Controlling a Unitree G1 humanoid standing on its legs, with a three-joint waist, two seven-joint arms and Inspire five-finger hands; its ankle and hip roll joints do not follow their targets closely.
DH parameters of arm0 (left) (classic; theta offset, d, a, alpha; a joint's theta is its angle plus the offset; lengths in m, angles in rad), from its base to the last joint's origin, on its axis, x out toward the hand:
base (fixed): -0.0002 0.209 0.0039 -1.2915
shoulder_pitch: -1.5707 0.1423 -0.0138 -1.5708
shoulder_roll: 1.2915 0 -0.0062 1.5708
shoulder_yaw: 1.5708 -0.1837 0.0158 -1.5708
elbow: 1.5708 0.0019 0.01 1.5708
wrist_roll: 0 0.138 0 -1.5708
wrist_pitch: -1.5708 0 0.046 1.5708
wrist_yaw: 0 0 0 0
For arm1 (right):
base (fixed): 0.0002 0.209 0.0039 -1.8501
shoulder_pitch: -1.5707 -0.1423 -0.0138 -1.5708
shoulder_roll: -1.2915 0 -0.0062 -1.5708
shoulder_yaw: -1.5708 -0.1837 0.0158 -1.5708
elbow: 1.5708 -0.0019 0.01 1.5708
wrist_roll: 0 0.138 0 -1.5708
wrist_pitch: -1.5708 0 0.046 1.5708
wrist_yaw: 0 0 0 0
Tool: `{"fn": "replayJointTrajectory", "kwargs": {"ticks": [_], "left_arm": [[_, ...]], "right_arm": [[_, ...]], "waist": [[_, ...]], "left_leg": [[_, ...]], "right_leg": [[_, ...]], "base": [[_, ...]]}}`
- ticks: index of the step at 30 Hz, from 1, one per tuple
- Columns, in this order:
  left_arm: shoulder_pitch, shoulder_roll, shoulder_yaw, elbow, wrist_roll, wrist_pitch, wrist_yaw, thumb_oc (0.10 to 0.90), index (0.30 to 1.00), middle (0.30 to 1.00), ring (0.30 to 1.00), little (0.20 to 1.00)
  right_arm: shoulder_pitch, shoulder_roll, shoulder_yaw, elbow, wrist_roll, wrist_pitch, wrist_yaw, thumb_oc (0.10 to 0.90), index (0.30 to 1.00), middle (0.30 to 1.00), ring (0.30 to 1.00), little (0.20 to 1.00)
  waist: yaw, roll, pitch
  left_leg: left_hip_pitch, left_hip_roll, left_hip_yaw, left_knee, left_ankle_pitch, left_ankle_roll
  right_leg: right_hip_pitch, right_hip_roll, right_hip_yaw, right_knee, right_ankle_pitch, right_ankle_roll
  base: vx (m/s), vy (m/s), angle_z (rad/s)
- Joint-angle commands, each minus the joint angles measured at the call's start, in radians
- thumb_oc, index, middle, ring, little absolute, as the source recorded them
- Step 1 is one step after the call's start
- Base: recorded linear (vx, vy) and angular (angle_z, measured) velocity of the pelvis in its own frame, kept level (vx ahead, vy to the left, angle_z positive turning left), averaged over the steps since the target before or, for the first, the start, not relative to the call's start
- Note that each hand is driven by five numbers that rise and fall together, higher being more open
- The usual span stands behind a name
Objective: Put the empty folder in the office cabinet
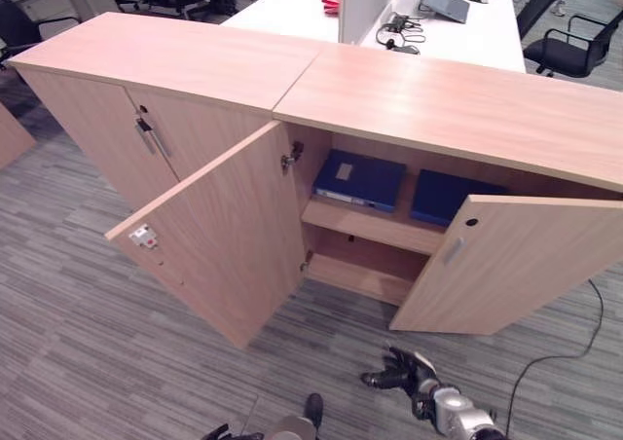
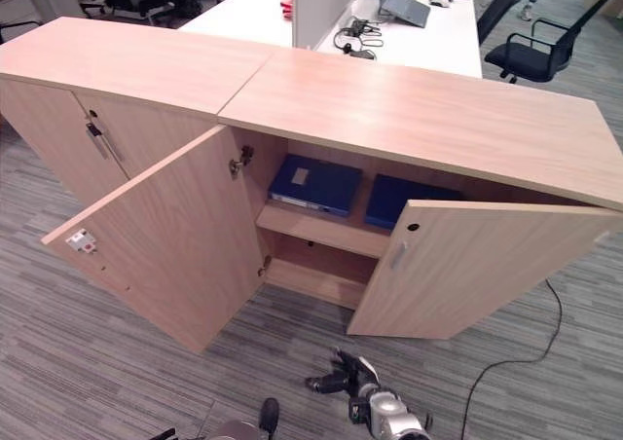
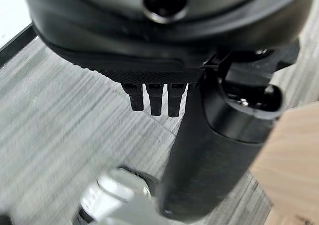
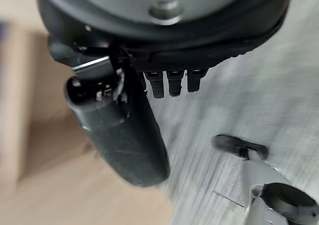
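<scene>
Lying shelved: two blue folders (image 1: 358, 179) (image 1: 443, 197)

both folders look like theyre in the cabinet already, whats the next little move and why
Probably bring the right hand up to the right door and swing it shut. Two blue folders already lie on the upper shelf, both doors stand open, and the right hand holds nothing, low over the carpet in front of the cabinet.
</scene>
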Motion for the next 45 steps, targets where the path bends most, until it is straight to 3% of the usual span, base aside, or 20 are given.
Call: {"fn": "replayJointTrajectory", "kwargs": {"ticks": [1,2,3,4,6,7,8,9,12,13,16,25,32,38,45], "left_arm": [[-0.024,0.116,0.071,0.065,-0.11,0.003,-0.004,0.8,0.9,0.9,0.9,0.9],[-0.028,0.118,0.07,0.067,-0.112,0.003,-0.005,0.8,0.9,0.9,0.9,0.9],[-0.037,0.112,0.072,0.04,-0.133,-0.002,0.003,0.8,0.9,0.9,0.9,0.9],[-0.037,0.115,0.071,0.028,-0.136,-0.005,0.005,0.8,0.9,0.9,0.9,0.9],[-0.039,0.12,0.074,0.025,-0.138,-0.008,0.002,0.8,0.9,0.9,0.9,0.9],[-0.044,0.134,0.084,0.004,-0.145,-0.017,-0.004,0.8,0.9,0.9,0.9,0.9],[-0.044,0.134,0.084,0.004,-0.145,-0.017,-0.004,0.8,0.9,0.9,0.9,0.9],[-0.057,0.156,0.087,-0.022,-0.156,-0.028,-0.006,0.8,0.9,0.9,0.9,0.9],[-0.077,0.174,0.081,-0.06,-0.159,-0.04,0.003,0.8,0.9,0.9,0.9,0.9],[-0.107,0.186,0.056,-0.08,-0.117,-0.045,0.007,0.8,0.9,0.9,0.9,0.9],[-0.134,0.209,0.056,-0.082,-0.088,-0.047,0.009,0.8,0.9,0.9,0.9,0.9],[-0.193,0.292,0.08,-0.139,-0.04,-0.039,0.03,0.8,0.9,0.9,0.9,0.9],[-0.223,0.287,0.053,-0.186,-0.036,-0.033,0.02,0.8,0.9,0.9,0.9,0.9],[-0.29,0.295,0.054,-0.066,-0.065,-0.018,0.009,0.8,0.9,0.9,0.9,0.9],[-0.377,0.371,0.063,-0.01,-0.092,-0.014,0.006,0.8,0.9,0.9,0.9,0.9]], "right_arm": [[0.007,-0.088,-0.079,0.038,-0.023,-0.007,-0.062,0.8,0.9,0.9,0.9,0.9],[0.005,-0.086,-0.082,0.039,-0.024,-0.008,-0.063,0.8,0.9,0.9,0.9,0.9],[0.04,-0.1,-0.173,0.103,-0.003,-0.005,-0.087,0.8,0.9,0.9,0.9,0.9],[0.044,-0.11,-0.206,0.128,0.009,-0.005,-0.103,0.8,0.9,0.9,0.9,0.9],[0.052,-0.117,-0.229,0.144,0.014,-0.008,-0.105,0.8,0.9,0.9,0.9,0.9],[0.078,-0.132,-0.263,0.178,0.01,-0.004,-0.103,0.8,0.9,0.9,0.9,0.9],[0.078,-0.132,-0.263,0.178,0.01,-0.004,-0.103,0.8,0.9,0.9,0.9,0.9],[0.088,-0.143,-0.287,0.191,0.024,-0.005,-0.1,0.8,0.9,0.9,0.9,0.9],[0.092,-0.152,-0.295,0.212,0.032,-0.005,-0.103,0.8,0.9,0.9,0.9,0.9],[0.107,-0.159,-0.298,0.225,0.028,-0.009,-0.107,0.8,0.9,0.9,0.9,0.9],[0.133,-0.166,-0.292,0.251,-0.007,-0.002,-0.094,0.8,0.9,0.9,0.9,0.9],[0.173,-0.171,-0.265,0.26,-0.074,0.014,-0.06,0.8,0.9,0.9,0.9,0.9],[0.195,-0.179,-0.275,0.276,-0.087,0.026,-0.048,0.8,0.9,0.9,0.9,0.9],[0.199,-0.188,-0.27,0.274,-0.093,0.031,-0.041,0.8,0.9,0.9,0.9,0.9],[0.206,-0.201,-0.259,0.269,-0.094,0.028,-0.03,0.8,0.9,0.9,0.9,0.9]], "waist": [[-0.005,0.035,-0.051],[-0.003,0.031,-0.047],[-0.04,0.043,-0.037],[-0.054,0.052,-0.033],[-0.062,0.06,-0.03],[-0.085,0.08,-0.024],[-0.085,0.08,-0.024],[-0.116,0.107,0.0],[-0.139,0.108,0.032],[-0.157,0.09,0.045],[-0.171,0.074,0.021],[-0.192,0.047,-0.035],[-0.208,0.041,-0.051],[-0.228,0.039,-0.063],[-0.242,0.033,-0.073]], "left_leg": [[0.017,-0.014,-0.07,-0.072,-0.096,-0.064],[0.018,-0.019,-0.069,-0.072,-0.096,-0.061],[0.045,-0.051,-0.102,-0.072,-0.113,-0.036],[0.055,-0.061,-0.114,-0.072,-0.117,-0.028],[0.061,-0.063,-0.117,-0.072,-0.121,-0.024],[0.068,-0.061,-0.124,-0.072,-0.123,-0.019],[0.068,-0.061,-0.124,-0.072,-0.123,-0.019],[0.066,-0.05,-0.149,-0.072,-0.093,-0.012],[0.086,-0.054,-0.172,-0.072,-0.094,-0.012],[0.101,-0.073,-0.203,-0.072,-0.095,-0.014],[0.097,-0.08,-0.201,-0.072,-0.105,-0.016],[0.116,-0.041,-0.161,-0.072,-0.123,-0.029],[0.133,-0.028,-0.146,-0.072,-0.135,-0.034],[0.148,-0.018,-0.12,-0.072,-0.147,-0.037],[0.163,-0.01,-0.087,-0.072,-0.159,-0.037]], "right_leg": [[-0.111,-0.051,0.054,0.008,-0.02,0.045],[-0.115,-0.06,0.058,0.02,-0.024,0.048],[-0.141,-0.068,0.159,0.114,-0.006,0.028],[-0.16,-0.051,0.195,0.139,-0.023,0.012],[-0.185,-0.031,0.225,0.152,-0.049,0.0],[-0.225,0.032,0.235,0.135,-0.115,-0.025],[-0.225,0.032,0.235,0.135,-0.115,-0.025],[-0.311,0.118,0.272,0.13,-0.142,-0.059],[-0.389,0.198,0.355,0.111,-0.141,-0.063],[-0.37,0.245,0.411,0.019,-0.132,-0.049],[-0.33,0.274,0.426,-0.066,-0.104,-0.049],[-0.258,0.308,0.447,-0.176,-0.08,-0.045],[-0.227,0.314,0.452,-0.201,-0.081,-0.047],[-0.215,0.316,0.47,-0.207,-0.083,-0.049],[-0.208,0.318,0.489,-0.218,-0.078,-0.046]], "base": [[0.2,0.427,0.24],[0.25,0.489,0.53],[0.15,0.296,0.62],[0.18,0.347,0.55],[0.07,0.137,0.31],[0.05,0.076,0.36],[-0.01,0.129,0.3],[-0.07,0.042,0.08],[-0.01,-0.01,0.23],[0.03,-0.041,0.37],[0.06,-0.045,0.73],[0.07,-0.059,-0.02],[0.03,-0.034,-0.09],[0.02,-0.007,-0.16],[0.02,0.001,-0.16]]}}
